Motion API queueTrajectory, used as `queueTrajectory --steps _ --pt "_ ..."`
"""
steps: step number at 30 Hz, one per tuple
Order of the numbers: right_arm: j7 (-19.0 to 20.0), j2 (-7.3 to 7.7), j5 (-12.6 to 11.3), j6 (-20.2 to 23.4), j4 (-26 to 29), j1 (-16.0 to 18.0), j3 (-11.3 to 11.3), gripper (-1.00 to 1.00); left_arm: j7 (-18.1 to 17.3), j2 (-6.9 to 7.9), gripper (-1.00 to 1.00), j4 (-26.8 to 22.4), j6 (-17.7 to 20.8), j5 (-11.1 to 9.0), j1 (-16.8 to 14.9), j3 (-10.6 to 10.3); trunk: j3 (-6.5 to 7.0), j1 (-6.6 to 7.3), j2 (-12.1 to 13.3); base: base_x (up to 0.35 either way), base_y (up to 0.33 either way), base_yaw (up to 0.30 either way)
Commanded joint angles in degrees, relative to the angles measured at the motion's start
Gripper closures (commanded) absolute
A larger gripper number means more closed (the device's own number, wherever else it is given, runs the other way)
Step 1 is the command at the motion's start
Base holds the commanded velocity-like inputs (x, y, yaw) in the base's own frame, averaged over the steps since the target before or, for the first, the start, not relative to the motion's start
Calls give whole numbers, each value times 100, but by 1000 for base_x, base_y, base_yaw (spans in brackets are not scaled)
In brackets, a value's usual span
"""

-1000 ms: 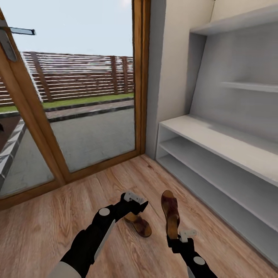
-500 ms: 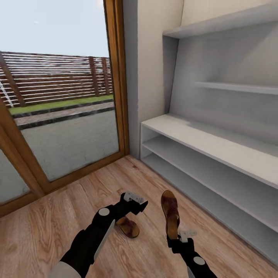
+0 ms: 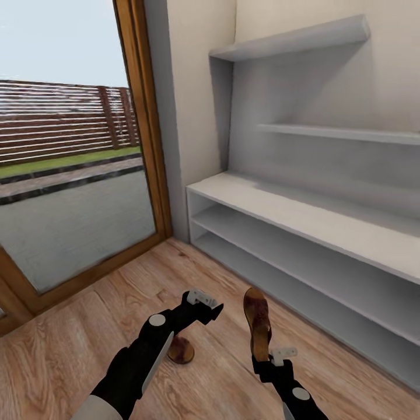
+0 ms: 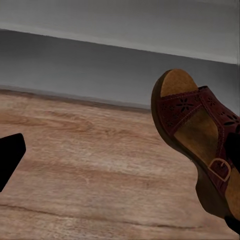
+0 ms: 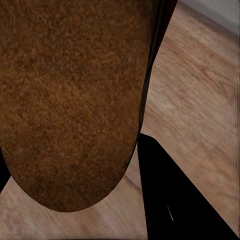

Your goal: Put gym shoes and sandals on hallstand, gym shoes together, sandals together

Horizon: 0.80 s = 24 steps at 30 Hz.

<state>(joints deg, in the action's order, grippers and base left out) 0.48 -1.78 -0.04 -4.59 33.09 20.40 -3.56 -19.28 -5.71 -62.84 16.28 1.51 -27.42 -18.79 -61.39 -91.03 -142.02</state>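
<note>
- the right gripper [image 3: 269, 354] sits low in the head view, its jaws closed around the heel end of one sandal [image 3: 257, 322].
- this held sandal stands lifted off the corridor floor [image 3: 70, 338], its toe pointing up and away from the jaws, toward the hallstand [image 3: 326, 224].
- in the right wrist view, the sandal's tan insole [image 5: 70, 100] lies right against the jaws, with one dark finger [image 5: 175, 200] beside its heel edge and wood planks [image 5: 200, 100] beyond.
- in the left wrist view the same sandal [image 4: 197, 132] appears out past the left jaws, showing its dark red-brown strap with cut-out flowers and a small buckle.
- the left gripper [image 3: 210, 308] hangs above the floor, just beside the held sandal and not touching it.
- the left jaws stand wide apart; a dark fingertip [image 4: 9, 157] shows at each side edge of the left wrist view, and nothing lies against them.
- the second sandal [image 3: 181, 350] lies flat on the floor below and behind the left jaws, partly hidden by the left forearm.
- the hallstand is a low white unit with two open shelf tiers, ahead of both sets of jaws and well apart from them.
- grey-white shelves [image 3: 291, 41] step up the wall above it.
- a wood-framed glass door [image 3: 140, 128] stands ahead of the left jaws, with a slatted fence [image 3: 58, 116] outside.
</note>
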Motion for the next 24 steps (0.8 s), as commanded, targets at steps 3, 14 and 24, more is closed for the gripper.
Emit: queueTrajectory --steps 3,14,24 --pt "-3 -3 -22 -15 -5 3 -4 100 -23 -1 -100 -9 31 16 0 7 3 1 -2 0 189 -300" --pt "-4 -3 -22 -15 -6 1 -4 100 -23 -1 -100 -9 25 16 0 7 30 1 -2 0 134 -300" --pt "-3 0 -22 -15 -7 1 -4 100 -23 -1 -100 -9 25 16 0 6 55 1 -2 0 2 -300"
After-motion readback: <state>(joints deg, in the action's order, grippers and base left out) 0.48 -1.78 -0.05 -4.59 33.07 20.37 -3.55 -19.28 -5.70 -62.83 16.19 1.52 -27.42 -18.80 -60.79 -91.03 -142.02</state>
